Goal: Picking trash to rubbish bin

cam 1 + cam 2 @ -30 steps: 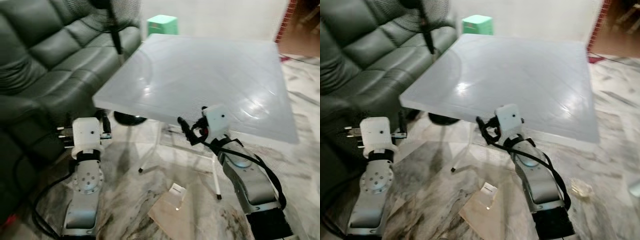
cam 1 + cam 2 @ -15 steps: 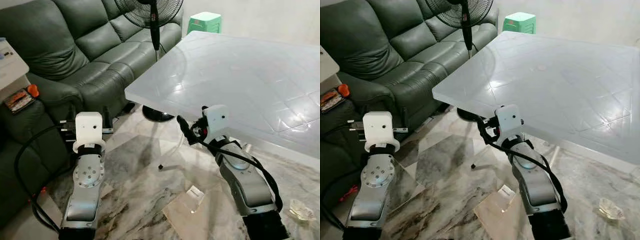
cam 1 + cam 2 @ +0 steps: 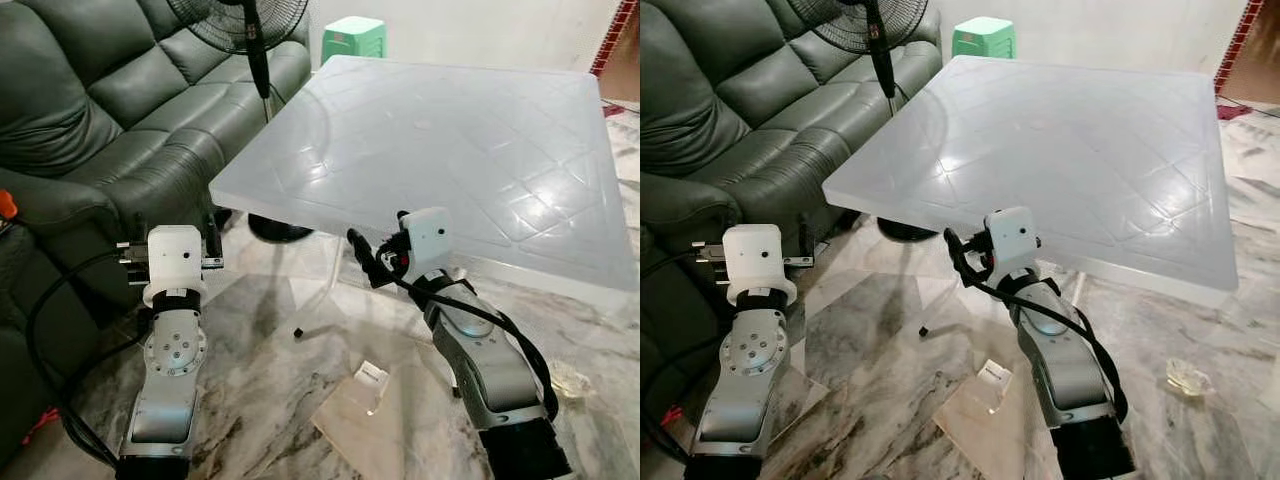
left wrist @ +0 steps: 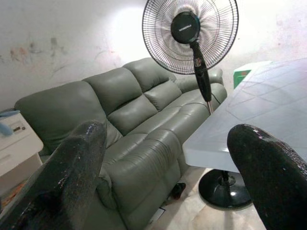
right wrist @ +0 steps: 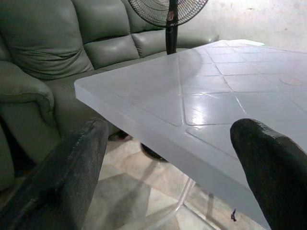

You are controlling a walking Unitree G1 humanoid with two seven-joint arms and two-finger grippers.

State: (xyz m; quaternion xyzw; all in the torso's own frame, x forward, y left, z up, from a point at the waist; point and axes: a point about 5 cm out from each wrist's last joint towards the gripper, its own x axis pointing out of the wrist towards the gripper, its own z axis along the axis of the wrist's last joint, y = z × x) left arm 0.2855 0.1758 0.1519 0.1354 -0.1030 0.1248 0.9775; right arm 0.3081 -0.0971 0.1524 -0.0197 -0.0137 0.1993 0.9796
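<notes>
Your view has swung right — crumpled clear wrapper point(image 3: 1188, 379) now lower right, beside the table point(image 3: 1070, 130). Light, crinkly; pinch its middle. Both jaws gape empty.

Glossy white plastic table point(image 3: 470, 130) — smooth, sheeny leather sofa point(image 3: 110, 110) — polished marble floor point(image 3: 260, 380), crinkled clear wrapper point(image 3: 1188, 378).

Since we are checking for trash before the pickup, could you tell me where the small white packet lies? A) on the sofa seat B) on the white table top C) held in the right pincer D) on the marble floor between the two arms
D: the small white packet lies on the marble floor, below the white table and apart from the open right pincer.
</notes>
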